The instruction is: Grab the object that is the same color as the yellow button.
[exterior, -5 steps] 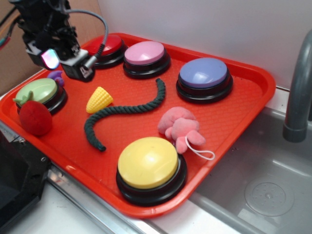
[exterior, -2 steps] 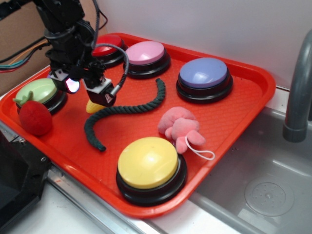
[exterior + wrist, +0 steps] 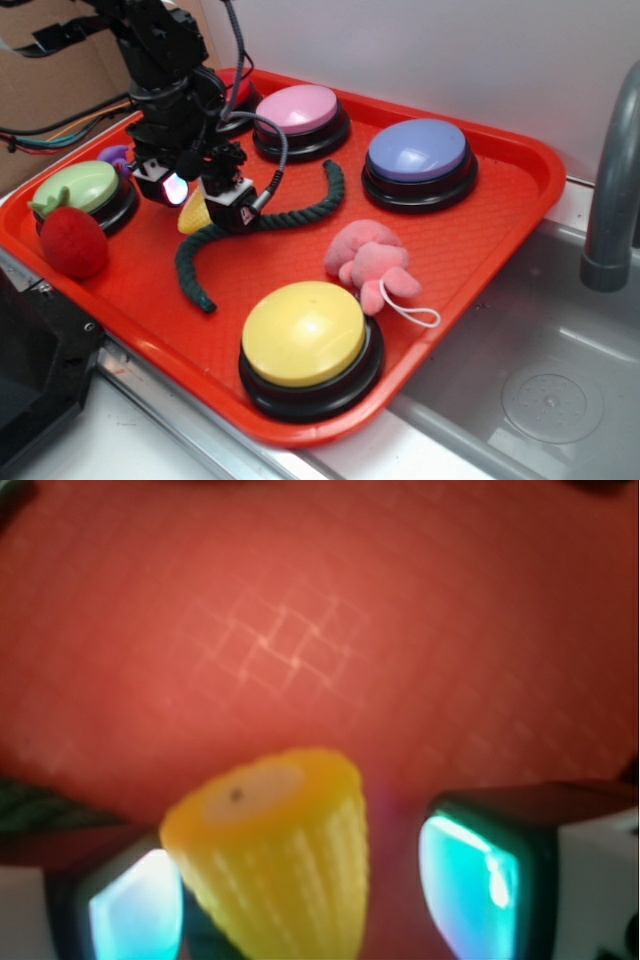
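The object, a small yellow toy corn cone (image 3: 193,216) (image 3: 275,860), lies on the red tray (image 3: 500,215) next to the green rope. My gripper (image 3: 205,202) (image 3: 300,890) is down over it and open. The corn sits between the two glowing pads (image 3: 130,910), close to the left one, with a gap to the right one. The arm hides part of the corn in the exterior view. The yellow button (image 3: 303,335), a big dome on a black base, stands at the tray's near edge, well away from the gripper.
A dark green rope (image 3: 290,208) curves past the gripper. A pink plush (image 3: 368,260), a red strawberry (image 3: 72,242), and light-green (image 3: 78,186), pink (image 3: 298,108) and purple (image 3: 417,150) buttons share the tray. A sink (image 3: 540,380) and grey faucet (image 3: 608,200) lie to the right.
The gripper has moved from the tray's back left toward the middle and come down over the corn, which now sits between its open fingers.
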You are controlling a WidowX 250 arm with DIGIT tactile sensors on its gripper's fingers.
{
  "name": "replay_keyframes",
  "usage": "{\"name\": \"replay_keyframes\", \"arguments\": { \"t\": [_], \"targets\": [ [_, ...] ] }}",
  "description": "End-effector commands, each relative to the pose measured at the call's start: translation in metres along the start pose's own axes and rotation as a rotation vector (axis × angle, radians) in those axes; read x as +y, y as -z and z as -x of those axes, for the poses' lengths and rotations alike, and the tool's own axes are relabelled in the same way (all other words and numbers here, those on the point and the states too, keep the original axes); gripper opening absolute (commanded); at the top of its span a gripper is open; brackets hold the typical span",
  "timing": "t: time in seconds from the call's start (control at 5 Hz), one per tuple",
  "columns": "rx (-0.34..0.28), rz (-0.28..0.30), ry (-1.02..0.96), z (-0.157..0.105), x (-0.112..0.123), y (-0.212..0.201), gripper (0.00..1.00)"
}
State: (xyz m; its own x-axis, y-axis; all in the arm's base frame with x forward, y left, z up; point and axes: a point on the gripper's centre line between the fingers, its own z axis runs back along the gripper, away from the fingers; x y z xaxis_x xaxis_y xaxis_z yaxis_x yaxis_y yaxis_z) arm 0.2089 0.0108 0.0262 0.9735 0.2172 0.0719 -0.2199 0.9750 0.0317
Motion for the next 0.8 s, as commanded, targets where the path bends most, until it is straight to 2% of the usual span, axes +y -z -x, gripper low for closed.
{"name": "replay_keyframes", "arguments": {
  "t": [0.0,0.2,0.6],
  "targets": [
    [-0.017,0.022,-0.02,-0.0151,0.0035,0.0041,0.88],
    [-0.018,0.027,-0.024,-0.015,0.0023,0.0034,0.0],
    [0.004,0.027,-0.019,-0.0193,0.0028,-0.0029,0.0]
  ]
}}
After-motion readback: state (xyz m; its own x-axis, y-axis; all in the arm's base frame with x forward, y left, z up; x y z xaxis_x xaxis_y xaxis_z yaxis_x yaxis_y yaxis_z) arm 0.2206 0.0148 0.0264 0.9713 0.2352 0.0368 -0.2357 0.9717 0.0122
